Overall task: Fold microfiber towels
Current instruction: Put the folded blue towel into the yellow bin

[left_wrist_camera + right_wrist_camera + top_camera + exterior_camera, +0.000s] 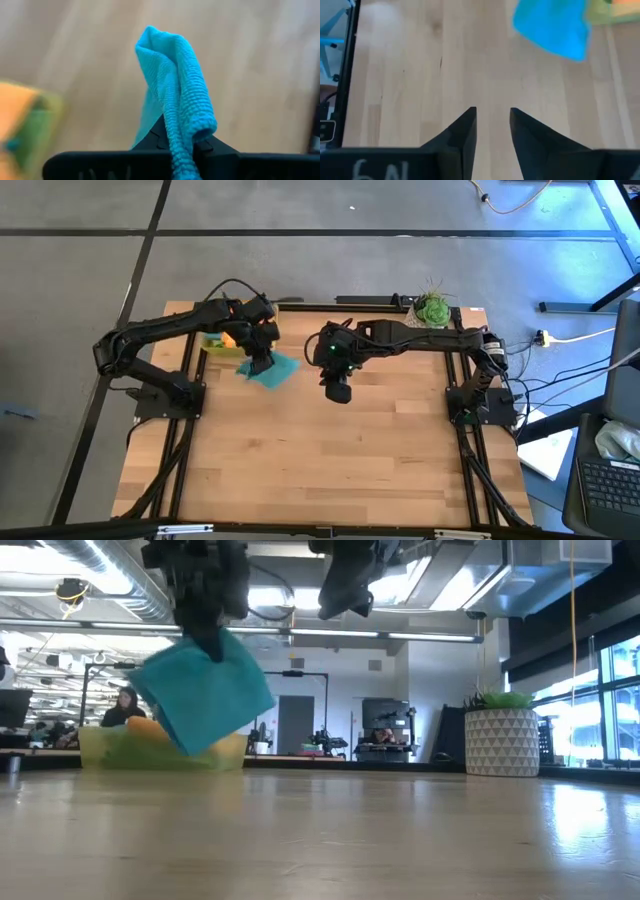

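While the left fingers (200,150) pinch the teal towel (175,95) (hanging), the right fingers (492,125) stand parted.

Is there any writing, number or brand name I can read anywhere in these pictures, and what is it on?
"6A" or similar, pale marks on the dark body of the right gripper, cut off by the picture's edge, so not surely readable.
Nothing readable on the teal towel, the tray or the planter.
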`<state>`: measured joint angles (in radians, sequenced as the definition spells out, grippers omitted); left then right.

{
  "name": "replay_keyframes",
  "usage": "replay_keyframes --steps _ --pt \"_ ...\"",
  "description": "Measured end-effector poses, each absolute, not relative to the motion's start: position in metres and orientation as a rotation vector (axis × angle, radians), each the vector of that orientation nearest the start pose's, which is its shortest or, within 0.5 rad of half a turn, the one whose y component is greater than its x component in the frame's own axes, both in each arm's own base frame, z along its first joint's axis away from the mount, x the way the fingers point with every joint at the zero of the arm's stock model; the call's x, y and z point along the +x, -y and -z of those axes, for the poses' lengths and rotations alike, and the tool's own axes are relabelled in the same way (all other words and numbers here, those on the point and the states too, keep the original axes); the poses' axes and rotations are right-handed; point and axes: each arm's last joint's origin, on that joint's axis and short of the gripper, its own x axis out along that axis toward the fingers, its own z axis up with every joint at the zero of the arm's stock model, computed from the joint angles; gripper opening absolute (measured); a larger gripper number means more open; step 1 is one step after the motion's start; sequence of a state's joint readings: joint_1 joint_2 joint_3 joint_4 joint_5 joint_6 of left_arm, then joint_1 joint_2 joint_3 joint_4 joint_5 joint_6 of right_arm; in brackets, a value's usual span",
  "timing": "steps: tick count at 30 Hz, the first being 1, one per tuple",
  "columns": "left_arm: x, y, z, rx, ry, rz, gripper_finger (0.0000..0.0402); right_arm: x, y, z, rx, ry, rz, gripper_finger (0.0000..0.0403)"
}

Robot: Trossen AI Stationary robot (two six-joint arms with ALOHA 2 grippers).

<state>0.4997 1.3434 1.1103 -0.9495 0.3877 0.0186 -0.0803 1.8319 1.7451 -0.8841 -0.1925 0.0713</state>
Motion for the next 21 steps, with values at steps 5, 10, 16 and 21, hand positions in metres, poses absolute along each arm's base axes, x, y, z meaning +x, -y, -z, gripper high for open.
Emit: replay_keyframes --steps 5,10,16,21 --pt "0.207 -0.138 -0.274 -0.435 -1.07 -0.202 0.0 0.387 0.026 -0.315 0.203 -1.013 -0.067 0.0121" --pt "0.182 -0.169 -0.271 -0.402 -1.091 -0.283 0.0 0.383 0.025 -0.313 0.209 -1.06 -0.065 0.0122" --pt "0.153 -0.208 -0.258 -0.462 -1.107 -0.387 0.0 0.38 0.025 -0.311 0.214 -1.102 -0.062 0.0122" --pt "0.139 -0.236 -0.244 -0.504 -1.076 -0.463 0.0 0.378 0.025 -0.31 0.216 -1.119 -0.062 0.0122"
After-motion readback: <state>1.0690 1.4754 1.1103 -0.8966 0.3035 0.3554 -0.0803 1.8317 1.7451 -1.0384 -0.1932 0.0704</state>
